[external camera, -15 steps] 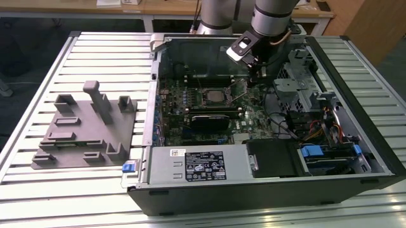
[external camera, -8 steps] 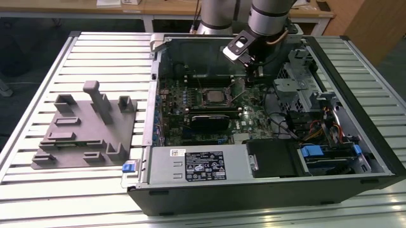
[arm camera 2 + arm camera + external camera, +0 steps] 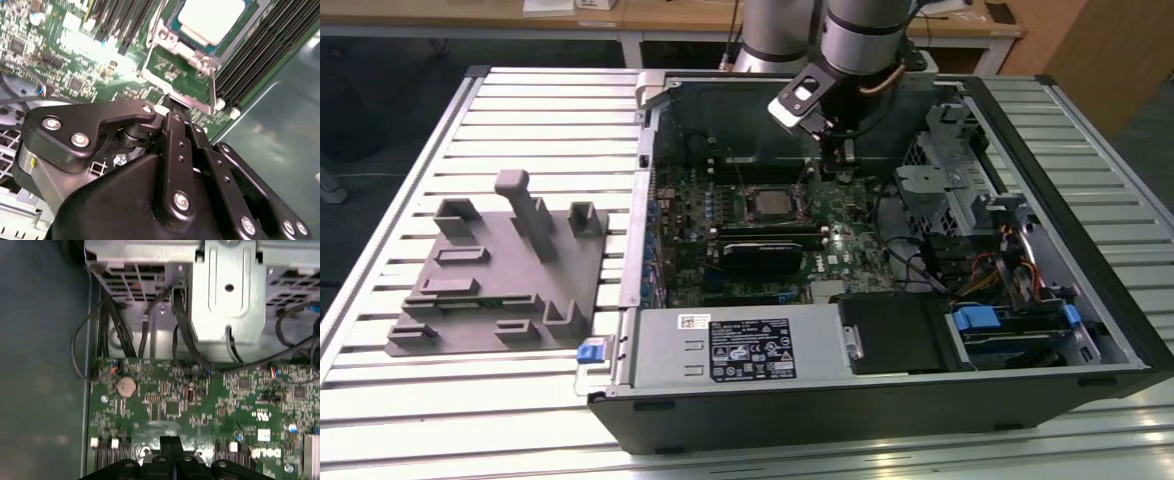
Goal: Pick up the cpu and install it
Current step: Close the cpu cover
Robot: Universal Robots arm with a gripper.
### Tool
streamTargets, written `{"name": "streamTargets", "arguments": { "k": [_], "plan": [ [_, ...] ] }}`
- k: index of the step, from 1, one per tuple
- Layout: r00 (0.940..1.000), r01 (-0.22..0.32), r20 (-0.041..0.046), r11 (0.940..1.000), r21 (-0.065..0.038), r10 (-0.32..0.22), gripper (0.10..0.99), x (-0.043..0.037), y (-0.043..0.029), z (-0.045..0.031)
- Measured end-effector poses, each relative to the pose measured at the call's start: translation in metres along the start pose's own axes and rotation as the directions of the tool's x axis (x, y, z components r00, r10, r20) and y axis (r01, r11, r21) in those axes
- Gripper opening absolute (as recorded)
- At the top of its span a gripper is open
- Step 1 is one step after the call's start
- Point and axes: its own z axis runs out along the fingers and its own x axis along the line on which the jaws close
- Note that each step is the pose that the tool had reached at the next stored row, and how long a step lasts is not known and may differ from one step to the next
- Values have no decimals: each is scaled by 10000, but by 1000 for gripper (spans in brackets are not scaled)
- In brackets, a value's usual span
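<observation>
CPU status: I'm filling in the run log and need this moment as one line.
cpu: lying inside socket frame | gripper: shut, holding nothing, tip at that frame's edge

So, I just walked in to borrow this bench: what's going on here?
A robot arm reaches into the open black computer case. Its gripper is shut, holding nothing, tips beside the motherboard socket. The small square silver-topped cpu sits in that socket. The grey plastic fixture tray stands outside the case.

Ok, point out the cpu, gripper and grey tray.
cpu point(image 3: 212, 19), second wrist view, silver top.
gripper point(image 3: 172, 440), first wrist view, between its fingertips.
grey tray point(image 3: 500, 275), exterior view, flat base.
</observation>
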Motion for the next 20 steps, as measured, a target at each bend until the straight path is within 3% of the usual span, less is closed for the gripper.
{"name": "streamTargets", "arguments": {
  "k": [7, 20],
  "plan": [
    [10000, -1, 0, 10000, 0, 1, 106, 2, -149, 6],
    [10000, -1, 0, 10000, 0, 1, 106, 4, -350, 50]
  ]
}}
